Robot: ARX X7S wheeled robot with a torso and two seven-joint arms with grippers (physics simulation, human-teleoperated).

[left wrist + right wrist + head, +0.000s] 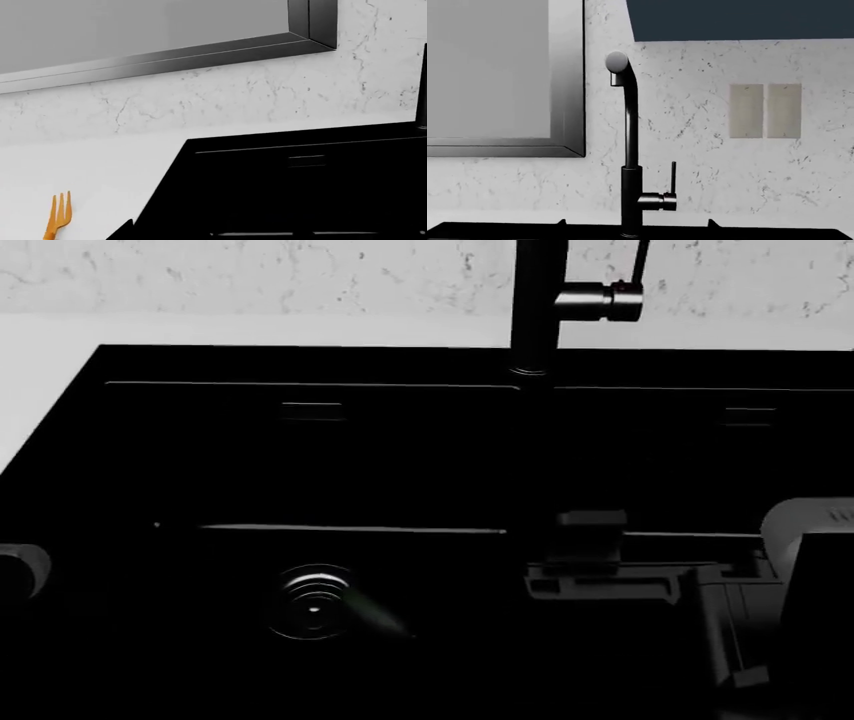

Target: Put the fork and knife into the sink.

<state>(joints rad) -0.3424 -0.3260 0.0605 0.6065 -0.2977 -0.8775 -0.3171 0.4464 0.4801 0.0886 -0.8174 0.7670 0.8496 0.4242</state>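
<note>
The orange fork (59, 217) lies on the white counter just left of the black sink (300, 145), tines toward the wall. My left gripper (207, 222) hovers beside the fork at the sink's left rim. One fingertip (131, 222) shows far out to the side and the other is lost against the black basin, so it reads as open and empty. My right gripper (636, 222) is open over the sink (200, 365), facing the faucet (630, 150), with nothing between its fingertips (563, 221). A faint grey tapering shape (376, 618) lies by the drain (311, 605); I cannot tell whether it is the knife.
The tall black faucet (538, 310) rises from the sink's back rim, its lever to the right. Behind it are a marbled wall with a framed window (494, 75) and two pale wall plates (765, 111). My right arm's grey housing (641, 585) hangs over the right basin.
</note>
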